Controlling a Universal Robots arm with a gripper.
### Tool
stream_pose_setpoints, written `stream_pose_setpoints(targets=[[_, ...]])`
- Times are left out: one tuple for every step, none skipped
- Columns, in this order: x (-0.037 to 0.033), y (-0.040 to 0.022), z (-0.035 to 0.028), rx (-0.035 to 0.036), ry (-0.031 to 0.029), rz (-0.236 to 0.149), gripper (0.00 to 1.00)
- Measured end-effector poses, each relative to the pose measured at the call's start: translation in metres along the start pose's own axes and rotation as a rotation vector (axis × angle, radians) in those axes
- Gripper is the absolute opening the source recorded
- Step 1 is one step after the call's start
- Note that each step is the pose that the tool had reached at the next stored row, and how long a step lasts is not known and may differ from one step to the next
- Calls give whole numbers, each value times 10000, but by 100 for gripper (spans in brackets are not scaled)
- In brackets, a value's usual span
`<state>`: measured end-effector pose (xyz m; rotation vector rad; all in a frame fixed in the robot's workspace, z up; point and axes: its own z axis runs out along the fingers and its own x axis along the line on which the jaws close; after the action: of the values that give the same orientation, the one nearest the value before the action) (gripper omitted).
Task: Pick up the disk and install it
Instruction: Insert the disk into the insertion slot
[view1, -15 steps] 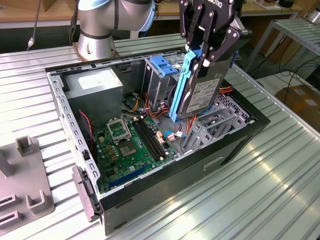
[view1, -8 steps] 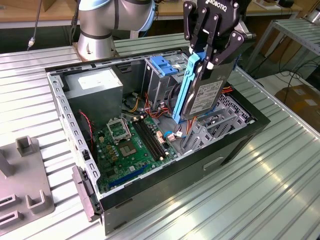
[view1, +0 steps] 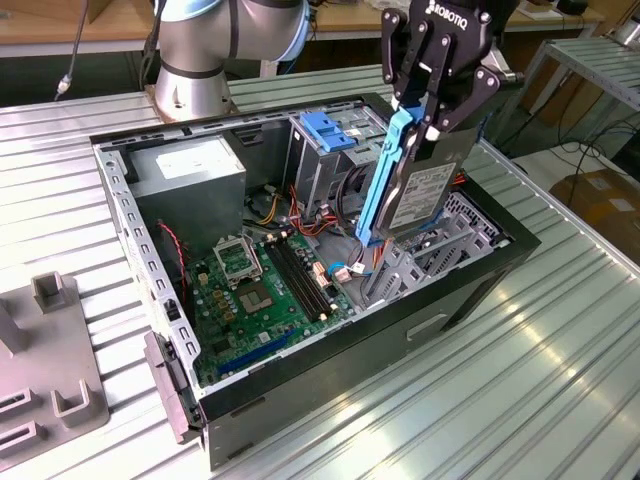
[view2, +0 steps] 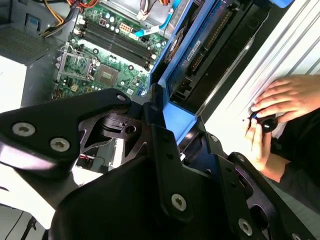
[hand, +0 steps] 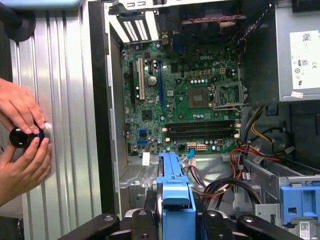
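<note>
The disk (view1: 418, 198) hangs upright over the open computer case (view1: 480, 290), toward the exterior view's right. It has a black face with a white label and blue rails down its edges. My gripper (view1: 428, 122) is shut on its upper end, one finger on each side. The disk's lower edge sits just above the metal bay (view1: 425, 255) inside the case. In the first wrist view the blue rail (hand: 175, 197) runs out from between my fingers toward the motherboard (hand: 187, 100). In the second wrist view the disk (view2: 207, 55) points down into the case.
Inside the case are a grey power-supply box (view1: 190, 170), a drive cage with a blue latch (view1: 325, 130) and loose cables (view1: 300, 215). A person's hands (hand: 22, 140) hold a black knob on the ribbed table beside the case. A grey fixture (view1: 50, 385) lies at the exterior view's left.
</note>
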<state>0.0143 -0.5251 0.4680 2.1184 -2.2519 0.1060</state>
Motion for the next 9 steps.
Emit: stream_pose_setpoints(targets=[[2, -12, 3, 0, -3, 1, 37], [8, -23, 5, 0, -2, 0, 37], [25, -40, 7, 0, -1, 1, 37], [36, -52, 10, 0, -2, 1, 37], [40, -63, 11, -1, 0, 1, 37], [41, -91, 13, 0, -1, 0, 37], [42, -105, 14, -1, -1, 1, 37], [44, -124, 16, 0, 0, 0, 37], [47, -158, 22, 0, -1, 0, 37]])
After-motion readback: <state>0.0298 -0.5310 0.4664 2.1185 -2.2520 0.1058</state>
